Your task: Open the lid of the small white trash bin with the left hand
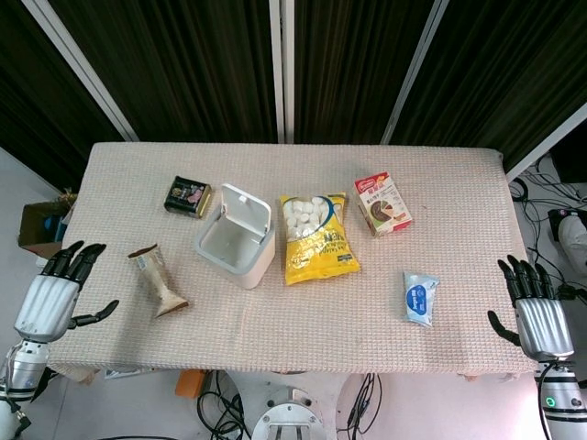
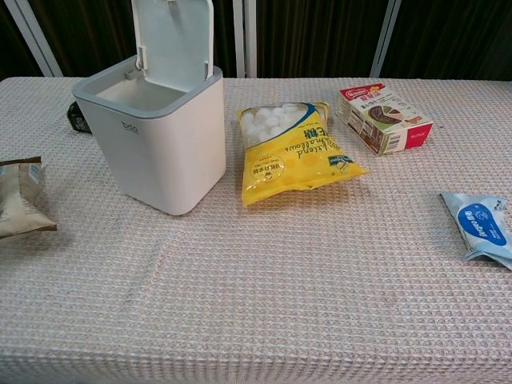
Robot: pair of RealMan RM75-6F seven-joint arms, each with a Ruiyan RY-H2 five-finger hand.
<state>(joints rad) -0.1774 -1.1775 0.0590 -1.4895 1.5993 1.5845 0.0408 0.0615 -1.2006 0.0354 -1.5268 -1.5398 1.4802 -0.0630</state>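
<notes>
Standing open: the small white trash bin (image 1: 236, 246) sits on the left half of the table (image 1: 303, 316), its lid (image 1: 245, 207) tipped up on the far edge and the hollow inside exposed.
Bin, chest view: the lid stands upright behind the grey rim, and the bin's white front wall (image 2: 156, 152) faces the camera.
Left hand (image 1: 51, 295): off the table's left edge, well apart from the bin, fingers spread and straight, holding nothing; only the head view shows it.
Right hand (image 1: 537, 312): off the table's right front corner, fingers apart and pointing away from the robot, holding nothing; only the head view shows it.
Left of the bin: a crumpled brown snack wrapper (image 1: 157, 280) lies flat near the table's left edge.
Behind the bin: a small dark tin (image 1: 188, 197) rests just beside the lid's left side.
Right of the bin: a yellow bag of marshmallows (image 1: 316, 237) lies flat, just beside the bin's right wall.
Further right: a red and white box (image 1: 383, 204) lies near the far edge, and a pale blue packet (image 1: 420, 297) lies nearer the front, between the yellow bag and the right hand.
</notes>
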